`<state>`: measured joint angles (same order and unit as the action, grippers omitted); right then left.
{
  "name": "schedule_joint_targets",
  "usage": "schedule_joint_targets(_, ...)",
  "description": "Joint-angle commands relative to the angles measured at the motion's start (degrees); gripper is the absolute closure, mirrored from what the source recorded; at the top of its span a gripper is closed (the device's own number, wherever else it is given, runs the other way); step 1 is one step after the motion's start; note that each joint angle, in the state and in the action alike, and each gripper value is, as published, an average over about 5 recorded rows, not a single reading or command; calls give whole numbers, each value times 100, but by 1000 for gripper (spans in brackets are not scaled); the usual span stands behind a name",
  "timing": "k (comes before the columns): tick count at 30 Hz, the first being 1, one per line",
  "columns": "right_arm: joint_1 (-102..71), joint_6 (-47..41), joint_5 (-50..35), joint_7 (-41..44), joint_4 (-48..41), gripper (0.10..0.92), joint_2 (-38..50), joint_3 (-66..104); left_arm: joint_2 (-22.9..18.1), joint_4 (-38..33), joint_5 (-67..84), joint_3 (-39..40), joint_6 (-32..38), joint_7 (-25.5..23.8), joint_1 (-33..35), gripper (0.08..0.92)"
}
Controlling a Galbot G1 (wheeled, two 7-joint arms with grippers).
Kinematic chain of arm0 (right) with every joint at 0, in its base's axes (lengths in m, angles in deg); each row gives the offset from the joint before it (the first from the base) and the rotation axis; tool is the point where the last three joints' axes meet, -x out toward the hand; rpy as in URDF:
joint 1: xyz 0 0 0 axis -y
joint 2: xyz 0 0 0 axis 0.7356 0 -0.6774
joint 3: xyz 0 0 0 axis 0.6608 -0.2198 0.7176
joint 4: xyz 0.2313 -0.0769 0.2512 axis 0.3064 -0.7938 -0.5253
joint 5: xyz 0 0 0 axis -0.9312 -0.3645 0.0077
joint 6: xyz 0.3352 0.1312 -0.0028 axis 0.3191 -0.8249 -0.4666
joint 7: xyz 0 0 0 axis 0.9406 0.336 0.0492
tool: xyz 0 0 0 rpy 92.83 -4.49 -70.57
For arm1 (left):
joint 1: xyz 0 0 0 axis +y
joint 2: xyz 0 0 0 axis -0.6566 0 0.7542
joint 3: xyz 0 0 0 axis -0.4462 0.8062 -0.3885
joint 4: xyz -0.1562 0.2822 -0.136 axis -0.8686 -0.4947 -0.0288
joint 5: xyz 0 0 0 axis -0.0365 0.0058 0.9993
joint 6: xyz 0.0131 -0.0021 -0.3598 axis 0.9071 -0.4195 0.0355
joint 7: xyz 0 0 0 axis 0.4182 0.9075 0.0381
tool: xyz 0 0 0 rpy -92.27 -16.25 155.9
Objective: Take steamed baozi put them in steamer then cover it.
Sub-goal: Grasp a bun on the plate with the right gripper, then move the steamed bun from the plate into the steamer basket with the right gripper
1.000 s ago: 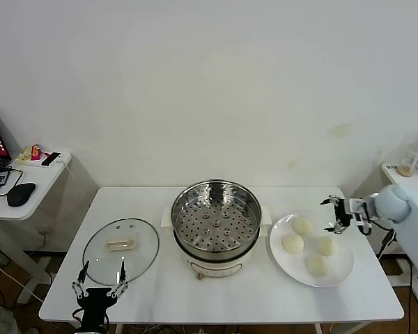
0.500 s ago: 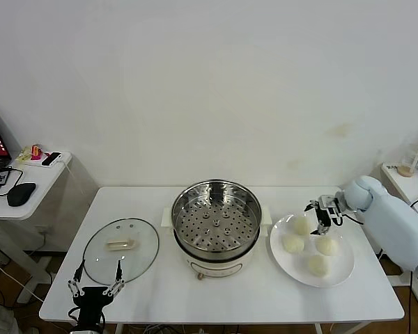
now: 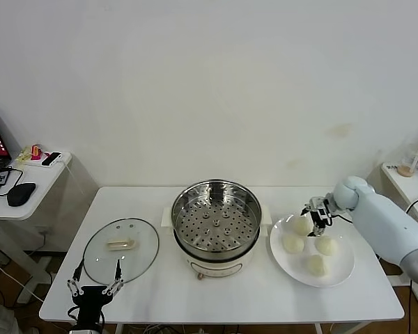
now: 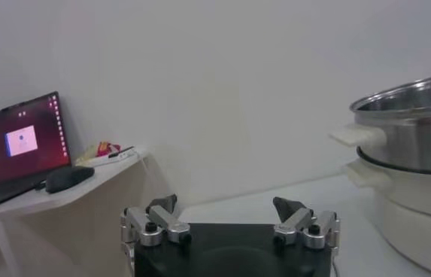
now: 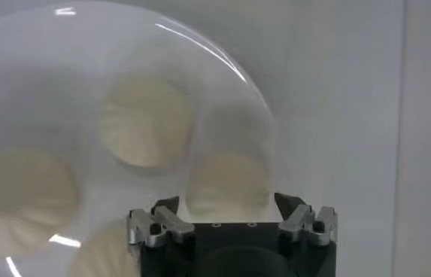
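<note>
Four white-cream baozi lie on a white plate (image 3: pixel 343 270) at the table's right; the far one (image 3: pixel 302 225) is nearest my right gripper (image 3: pixel 315 212). That gripper is open and hovers just above it. In the right wrist view the gripper (image 5: pixel 228 207) stands open with one baozi (image 5: pixel 226 184) between its fingertips and below them, and another baozi (image 5: pixel 144 120) beyond. The steel steamer (image 3: pixel 216 226) stands uncovered and empty at the table's middle. The glass cover (image 3: pixel 120 243) lies flat to its left. My left gripper (image 3: pixel 94 285) is open and empty by the front edge, near the cover.
A side table (image 3: pixel 28 184) at the left holds a mouse (image 3: pixel 21 193) and a laptop (image 4: pixel 19 147). A small stand with a cup (image 3: pixel 406 167) is at the right. The steamer (image 4: pixel 418 150) shows in the left wrist view.
My right gripper has moved left from beyond the plate's right edge to above the far baozi. The left arm has barely moved.
</note>
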<state>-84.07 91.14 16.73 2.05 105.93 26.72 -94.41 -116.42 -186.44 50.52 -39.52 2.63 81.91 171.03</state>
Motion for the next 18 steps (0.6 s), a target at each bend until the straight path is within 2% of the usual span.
schedule_joint_targets(1,68,-5,72,26,-86,337,-66,-77,3,-4,2,-5,0,1,-3,177)
schedule_joint_targets(11,96,10,0,12,-30,404,20,-141,0,-38,2,-7,2,4,18,177)
schedule_joint_targets(18,244,-17,-278,33,307,414,281,-310,18,-44,1,6,0,7,5,177)
